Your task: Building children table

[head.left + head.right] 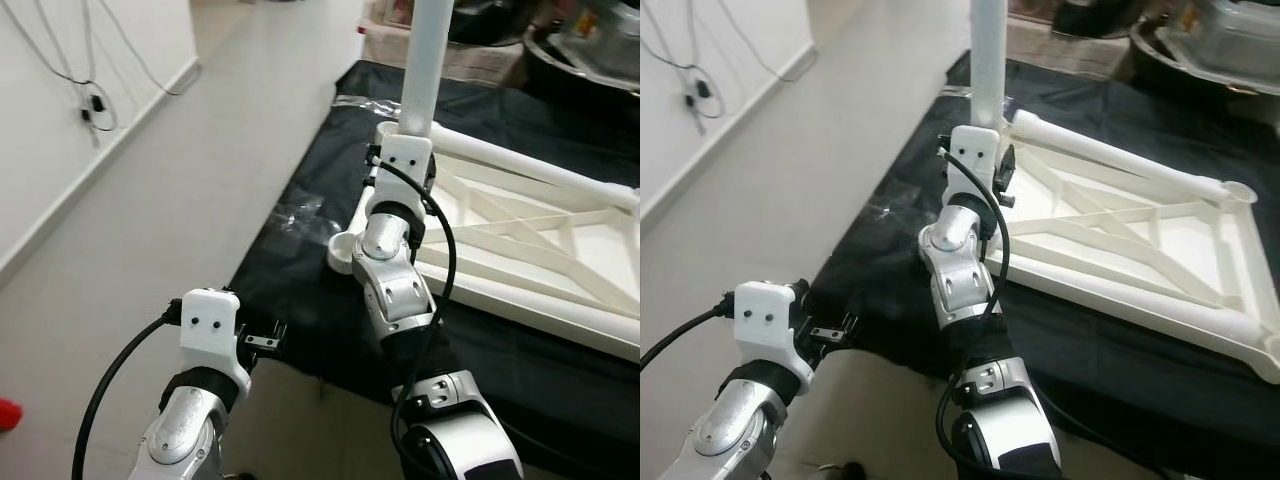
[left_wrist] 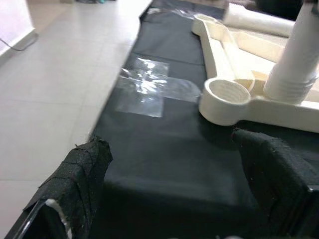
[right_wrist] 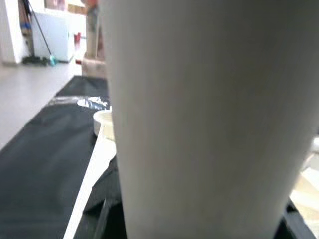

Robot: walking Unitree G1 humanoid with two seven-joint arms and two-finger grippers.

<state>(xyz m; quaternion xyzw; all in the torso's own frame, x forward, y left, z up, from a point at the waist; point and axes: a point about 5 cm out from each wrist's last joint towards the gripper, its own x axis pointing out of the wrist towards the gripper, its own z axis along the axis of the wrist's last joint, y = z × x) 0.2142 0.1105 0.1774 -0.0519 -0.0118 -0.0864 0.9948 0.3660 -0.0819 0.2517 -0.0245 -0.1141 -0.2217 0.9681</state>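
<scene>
A white table frame (image 1: pixel 520 240) lies upside down on a black cloth (image 1: pixel 300 290). A white table leg (image 1: pixel 425 70) stands upright at the frame's near-left part, its ribbed base (image 2: pixel 291 84) meeting the frame. My right gripper (image 1: pixel 415 135) is shut on this leg low down, and the leg looms close in the right wrist view (image 3: pixel 199 124). Beside the leg is an empty round corner socket (image 2: pixel 227 97). My left gripper (image 2: pixel 174 199) hangs open over the cloth's near edge, short of the socket, with nothing between its fingers (image 2: pixel 75 184).
A patch of clear tape (image 2: pixel 149 87) shines on the cloth near the socket. Pale tiled floor (image 1: pixel 180 220) runs along the left, with cables (image 1: pixel 90 105) on the wall. Containers (image 1: pixel 580 40) stand beyond the cloth. A red thing (image 1: pixel 8 412) lies at the far left.
</scene>
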